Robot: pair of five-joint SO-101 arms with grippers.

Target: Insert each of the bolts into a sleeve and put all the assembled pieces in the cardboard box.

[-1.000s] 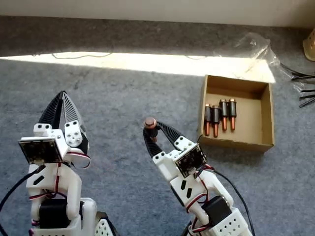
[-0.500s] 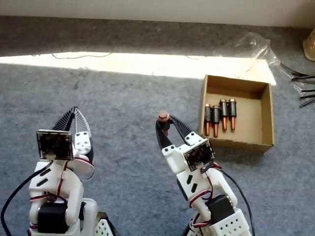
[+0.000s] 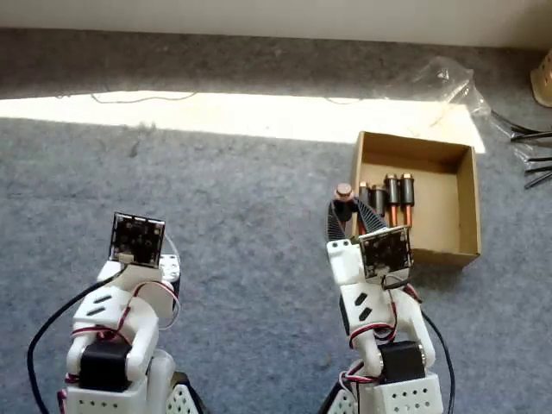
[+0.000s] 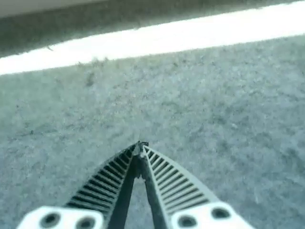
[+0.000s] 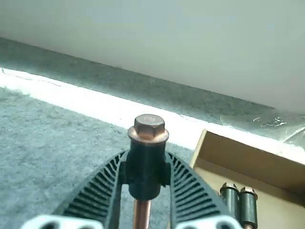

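A sleeved bolt point(image 5: 147, 160) held at the cardboard box point(image 3: 416, 143)
The right gripper point(image 3: 345, 210) clamps it upright, with the box wall just beside its tips. Four finished pieces point(image 3: 385, 205) already lie inside. The left gripper point(image 4: 140, 149) is closed on nothing, well apart. This is probably the last piece, though I can't be sure; only dropping it in remains.

The grey carpet-like cloth worktop point(image 3: 241, 190) is matt and rough, with a short fuzzy nap. The brown cardboard box point(image 3: 431, 252) is dull, smooth paperboard. The copper-coloured metal bolt point(image 5: 148, 128) has a soft sheen. The black sleeve point(image 5: 144, 183) around it looks matt, plastic or rubber. The left claw point(image 4: 139, 145) and right claw point(image 5: 145, 158) have ribbed plastic fingers, black but for one light grey one on the left claw, on smooth white plastic. The crumpled clear plastic bag point(image 3: 448, 82) is glossy.
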